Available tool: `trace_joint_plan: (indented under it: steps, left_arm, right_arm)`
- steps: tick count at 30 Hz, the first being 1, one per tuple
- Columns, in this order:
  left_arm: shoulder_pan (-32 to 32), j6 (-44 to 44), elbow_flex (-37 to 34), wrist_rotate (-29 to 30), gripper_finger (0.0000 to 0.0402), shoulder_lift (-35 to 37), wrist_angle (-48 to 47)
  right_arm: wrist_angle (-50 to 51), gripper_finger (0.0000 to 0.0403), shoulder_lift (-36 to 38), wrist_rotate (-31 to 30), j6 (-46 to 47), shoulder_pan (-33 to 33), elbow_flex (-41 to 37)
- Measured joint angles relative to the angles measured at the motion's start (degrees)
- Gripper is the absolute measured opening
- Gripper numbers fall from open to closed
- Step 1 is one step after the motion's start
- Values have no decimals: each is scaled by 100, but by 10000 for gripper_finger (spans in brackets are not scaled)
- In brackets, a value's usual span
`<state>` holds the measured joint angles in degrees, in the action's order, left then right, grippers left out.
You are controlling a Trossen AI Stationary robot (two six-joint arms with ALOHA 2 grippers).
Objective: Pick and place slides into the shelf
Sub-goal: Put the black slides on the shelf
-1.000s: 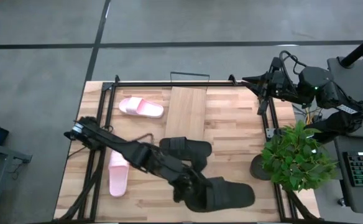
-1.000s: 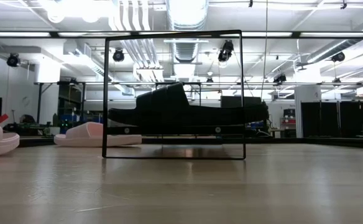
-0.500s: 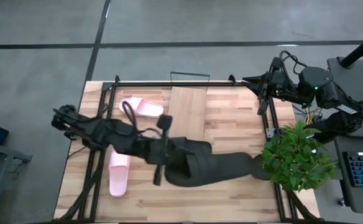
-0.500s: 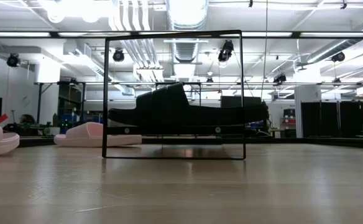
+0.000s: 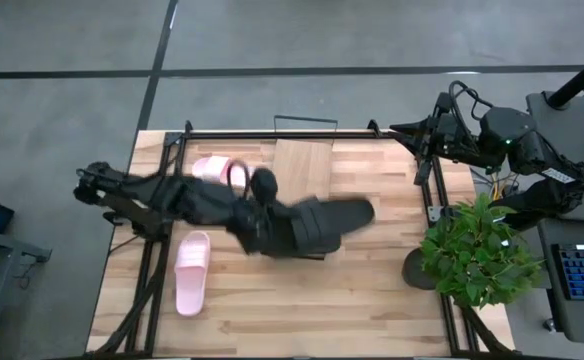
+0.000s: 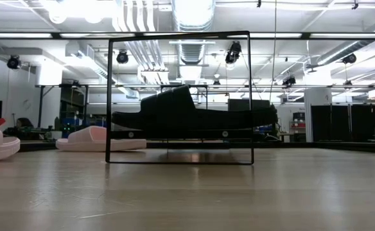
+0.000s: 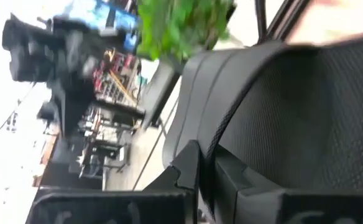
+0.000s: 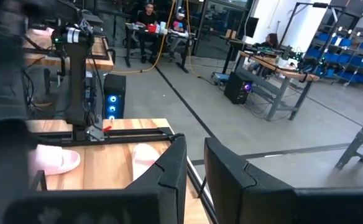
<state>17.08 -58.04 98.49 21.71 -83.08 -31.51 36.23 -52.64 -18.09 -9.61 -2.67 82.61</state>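
The left gripper sits over the middle of the tabletop, its jaws closed on a black open-toe slide sandal with a broad textured strap, which reaches from the jaws toward the right edge. The left wrist view fills with that strap pressed against the dark fingers. This grasp shows only in the high view and the left wrist view; the low view shows a black slide lying inside a thin black wire frame. The light-wood shelf panel lies at the far edge, just beyond the held slide. One pale pink slide rests near the left edge; another is beside the shelf, partly under the arm. The right gripper waits at the far right corner, jaws slightly apart and empty in the right wrist view.
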Motion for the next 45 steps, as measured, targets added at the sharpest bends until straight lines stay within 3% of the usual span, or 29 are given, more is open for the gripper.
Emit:
trace_joint_plan:
  steps: [3,10,19,24,29,45]
  left_arm:
    - [-589,-245,-415,-673,0,370,199]
    - [-2518,-602,-1638,-2989,0,1337,1103]
    - [-4350,-1030,-2942,-5352,0,1408,1974]
    - [-4676,-1289,-3334,-5580,0,1165,2335]
    - [-4724,-1652,-3689,-5160,0,1055,2918]
    - [-4999,-2279,-3807,-5610,0,-94,2635]
  right_arm:
    - [0,47,0,2,2,0,0]
    - [2,47,-9,2,169,2,0]
    - [16,47,-195,2,76,1,0]
    - [22,47,-412,2,70,2,0]
    - [-43,47,-618,2,157,2,0]
    - [-577,47,-686,0,-96,1,0]
